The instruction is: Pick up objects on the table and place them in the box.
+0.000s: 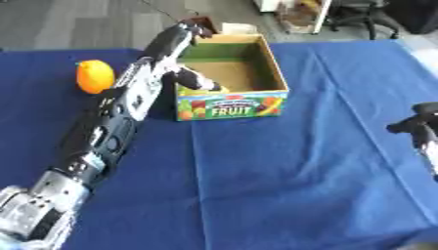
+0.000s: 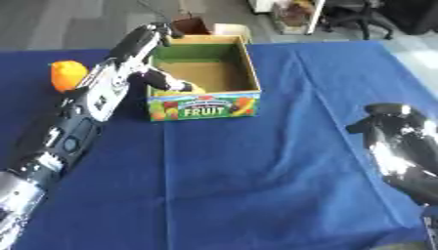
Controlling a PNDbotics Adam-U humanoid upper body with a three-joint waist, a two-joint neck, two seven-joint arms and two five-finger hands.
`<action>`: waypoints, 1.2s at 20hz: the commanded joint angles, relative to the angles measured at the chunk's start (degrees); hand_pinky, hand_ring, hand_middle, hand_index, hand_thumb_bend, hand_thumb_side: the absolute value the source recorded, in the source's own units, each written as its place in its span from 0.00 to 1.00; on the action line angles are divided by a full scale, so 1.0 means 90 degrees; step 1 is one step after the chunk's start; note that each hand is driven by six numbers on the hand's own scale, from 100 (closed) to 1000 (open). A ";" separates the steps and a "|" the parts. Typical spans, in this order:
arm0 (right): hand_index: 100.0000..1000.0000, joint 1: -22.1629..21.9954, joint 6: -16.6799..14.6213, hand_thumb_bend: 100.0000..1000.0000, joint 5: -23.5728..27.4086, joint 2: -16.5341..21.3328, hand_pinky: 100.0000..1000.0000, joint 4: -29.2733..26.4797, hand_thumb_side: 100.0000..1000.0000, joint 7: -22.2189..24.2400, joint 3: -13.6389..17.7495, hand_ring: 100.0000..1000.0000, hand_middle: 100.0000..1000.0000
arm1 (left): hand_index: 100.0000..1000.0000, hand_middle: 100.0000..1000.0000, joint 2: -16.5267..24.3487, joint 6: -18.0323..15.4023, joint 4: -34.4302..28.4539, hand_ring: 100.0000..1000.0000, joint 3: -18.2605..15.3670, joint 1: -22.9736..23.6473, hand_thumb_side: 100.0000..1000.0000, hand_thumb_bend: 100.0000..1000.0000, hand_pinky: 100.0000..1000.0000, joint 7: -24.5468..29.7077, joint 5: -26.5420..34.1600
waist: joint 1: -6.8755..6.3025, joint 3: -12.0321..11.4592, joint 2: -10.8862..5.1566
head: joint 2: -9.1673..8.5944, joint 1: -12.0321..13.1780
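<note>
Left hand [image 1: 195, 80] inside fruit box [image 1: 272, 73]

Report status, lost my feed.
Left robot hand over box, fingers open. Right robot hand idle at right. Orange on table. Nothing blocking.

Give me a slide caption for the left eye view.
Left hand reaches over the near left corner of the open FRUIT box on a blue tablecloth, an orange waiting beside the arm.

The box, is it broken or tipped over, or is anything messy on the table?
Nothing stands out. The box stands upright and looks whole on the blue tablecloth. An orange fruit sits outside it, beyond the left arm. The left hand reaches over the box's near corner. Nothing looks spilled.
</note>
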State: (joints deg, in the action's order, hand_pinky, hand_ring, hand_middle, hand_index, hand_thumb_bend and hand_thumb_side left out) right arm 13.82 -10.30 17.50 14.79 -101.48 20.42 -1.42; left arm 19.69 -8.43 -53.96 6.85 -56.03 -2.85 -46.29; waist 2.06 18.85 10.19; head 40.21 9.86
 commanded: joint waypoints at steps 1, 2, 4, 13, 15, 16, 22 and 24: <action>0.69 0.0030 -0.0005 0.00 -0.0032 0.0116 0.68 -0.0113 0.00 -0.0001 0.0065 0.56 0.44 | 0.74 0.61 0.0452 0.0277 -0.0314 0.58 -0.0159 -0.0083 0.00 0.55 0.71 0.0017 0.0328 | -0.0015 -0.0032 -0.0132 | -0.0028 -0.0077; 0.69 0.0022 -0.0006 0.00 -0.0040 0.0124 0.68 -0.0110 0.00 -0.0007 0.0072 0.56 0.44 | 0.74 0.61 0.0547 0.0378 -0.0321 0.58 -0.0197 -0.0058 0.00 0.54 0.71 0.0023 0.0382 | -0.0023 -0.0049 -0.0137 | -0.0023 -0.0093; 0.69 0.0006 -0.0010 0.00 -0.0050 0.0142 0.68 -0.0107 0.00 -0.0018 0.0085 0.56 0.44 | 0.74 0.61 0.0758 0.0614 -0.0249 0.58 -0.0315 0.0016 0.00 0.52 0.71 -0.0005 0.0424 | -0.0035 -0.0088 -0.0150 | -0.0010 -0.0145; 0.69 -0.0047 -0.0028 0.00 -0.0099 0.0181 0.68 -0.0089 0.00 -0.0034 0.0118 0.56 0.44 | 0.74 0.63 0.1333 0.1188 0.0477 0.61 -0.0615 0.0281 0.00 0.56 0.71 0.0213 -0.0284 | -0.0068 -0.0171 -0.0165 | 0.0024 -0.0296; 0.69 -0.0056 -0.0039 0.00 -0.0104 0.0194 0.67 -0.0089 0.00 -0.0045 0.0129 0.56 0.44 | 0.75 0.64 0.1420 0.1259 0.0631 0.62 -0.0651 0.0307 0.02 0.59 0.71 0.0488 -0.0567 | -0.0065 -0.0178 -0.0165 | 0.0030 -0.0311; 0.69 -0.0060 -0.0043 0.00 -0.0105 0.0199 0.67 -0.0088 0.00 -0.0050 0.0134 0.56 0.44 | 0.75 0.65 0.1459 0.1270 0.0692 0.63 -0.0665 0.0316 0.02 0.60 0.71 0.0672 -0.0710 | -0.0066 -0.0182 -0.0165 | 0.0031 -0.0314; 0.69 -0.0077 -0.0042 0.00 -0.0115 0.0205 0.67 -0.0084 0.00 -0.0055 0.0146 0.56 0.44 | 0.75 0.65 0.1566 0.1308 0.0892 0.62 -0.0725 0.0388 0.05 0.71 0.68 0.1375 -0.1606 | -0.0084 -0.0205 -0.0169 | 0.0039 -0.0360; 0.69 -0.0079 -0.0042 0.00 -0.0117 0.0205 0.67 -0.0082 0.00 -0.0053 0.0147 0.56 0.44 | 0.74 0.63 0.1544 0.1337 0.0960 0.59 -0.0749 0.0411 0.05 0.71 0.65 0.1408 -0.1907 | -0.0083 -0.0205 -0.0168 | 0.0037 -0.0371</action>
State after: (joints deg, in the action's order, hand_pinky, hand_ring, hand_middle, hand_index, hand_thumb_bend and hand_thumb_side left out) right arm 12.61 -10.58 16.68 15.35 -101.46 20.11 -0.70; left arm 31.76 3.52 -45.02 0.77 -51.38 9.22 -61.68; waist 1.36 17.02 9.71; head 40.30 6.80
